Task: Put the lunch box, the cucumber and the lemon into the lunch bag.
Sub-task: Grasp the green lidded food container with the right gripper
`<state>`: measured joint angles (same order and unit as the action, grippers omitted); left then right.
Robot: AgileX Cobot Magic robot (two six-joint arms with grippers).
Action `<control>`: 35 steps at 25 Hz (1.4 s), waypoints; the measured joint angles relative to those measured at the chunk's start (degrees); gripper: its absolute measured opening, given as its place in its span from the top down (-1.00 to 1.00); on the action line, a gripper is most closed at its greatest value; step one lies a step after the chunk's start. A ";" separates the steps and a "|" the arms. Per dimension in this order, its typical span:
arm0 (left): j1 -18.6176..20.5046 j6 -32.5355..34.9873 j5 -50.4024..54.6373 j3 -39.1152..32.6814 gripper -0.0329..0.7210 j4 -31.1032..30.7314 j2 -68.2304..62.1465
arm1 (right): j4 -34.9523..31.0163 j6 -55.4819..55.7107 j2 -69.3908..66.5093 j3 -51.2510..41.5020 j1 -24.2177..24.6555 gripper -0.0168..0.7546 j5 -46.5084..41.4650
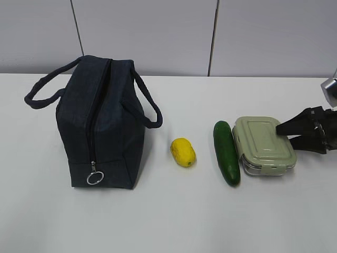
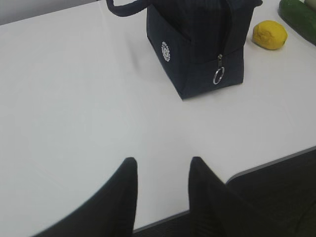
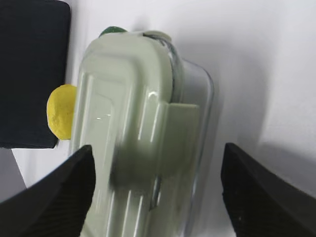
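two wide-open jaws of the right gripper (image 3: 155,190) straddle the lunch box (image 1: 263,145) end, not gripping yet. box sits beside the cucumber (image 1: 227,152); rigid, smooth lid, likely slippery, so grab across the short sides. left gripper (image 2: 160,190) partly open, empty.

The black right gripper (image 1: 289,133) reaches in level from the side, jaws spread wide — nothing held between them. The black left gripper (image 2: 162,170) hangs partly parted, fingers (image 2: 121,197) empty — pointing forward and down.
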<state>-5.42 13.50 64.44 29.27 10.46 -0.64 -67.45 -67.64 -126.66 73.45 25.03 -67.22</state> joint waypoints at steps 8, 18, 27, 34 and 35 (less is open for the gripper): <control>0.00 0.00 0.00 0.00 0.28 0.00 0.00 | -0.21 -0.24 -2.42 0.62 -0.23 -0.58 -0.19; 0.00 0.00 0.00 0.00 0.28 0.00 0.00 | 0.01 -1.94 -3.24 1.71 -4.24 -0.58 -0.43; 0.00 0.00 0.00 0.00 0.28 0.00 0.00 | -0.99 -1.72 -4.41 1.80 -4.44 -0.58 -1.65; 0.00 0.00 0.00 0.00 0.28 0.00 0.00 | -1.32 -1.72 -4.41 1.80 -4.44 -0.45 -1.79; 0.00 0.00 0.00 0.00 0.28 0.00 0.00 | -1.54 -1.72 -4.41 1.80 -4.44 -0.38 -1.94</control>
<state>-5.42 13.50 64.44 29.27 10.46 -0.64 -68.99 -69.36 -131.07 75.25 20.59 -69.16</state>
